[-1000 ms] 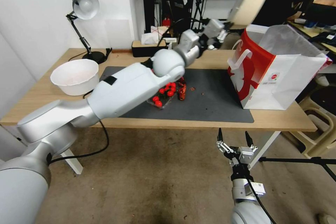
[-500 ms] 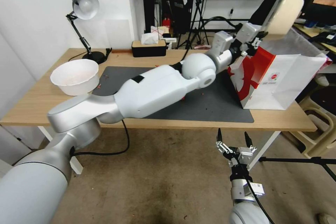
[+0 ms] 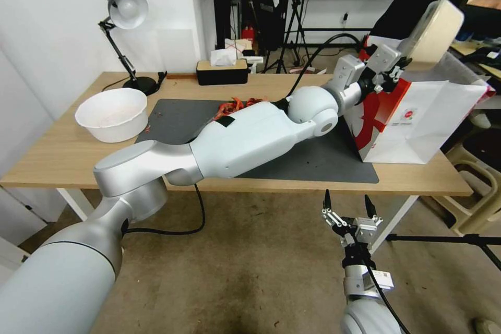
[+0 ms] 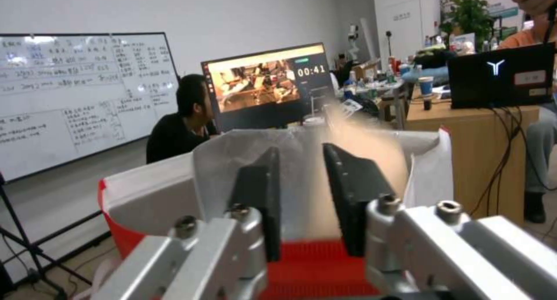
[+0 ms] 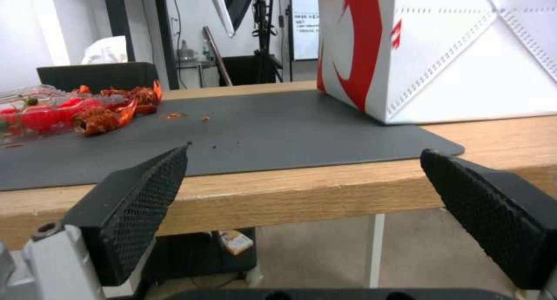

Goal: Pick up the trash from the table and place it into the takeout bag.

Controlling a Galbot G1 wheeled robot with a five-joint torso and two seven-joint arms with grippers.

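While the left gripper (image 3: 404, 62) was letting go of the beige shallow bowl (image 3: 436, 31) at upper right, the bowl stood tilted above the takeout bag (image 3: 417, 115). At lower centre, the right gripper (image 3: 347, 206) hung spread wide, empty.

A monitor (image 4: 264, 84) shows the timer "00:41"; the whiteboard (image 4: 81, 93) writing is too small to read.

The left arm stretches forward and rightward at full reach, its gripper (image 3: 403, 65) raised with fingers (image 4: 354, 191) pinched nearly closed, while the right gripper (image 3: 348, 207) hangs low before the robot, pointing forward, fingers (image 5: 139, 191) spread wide.
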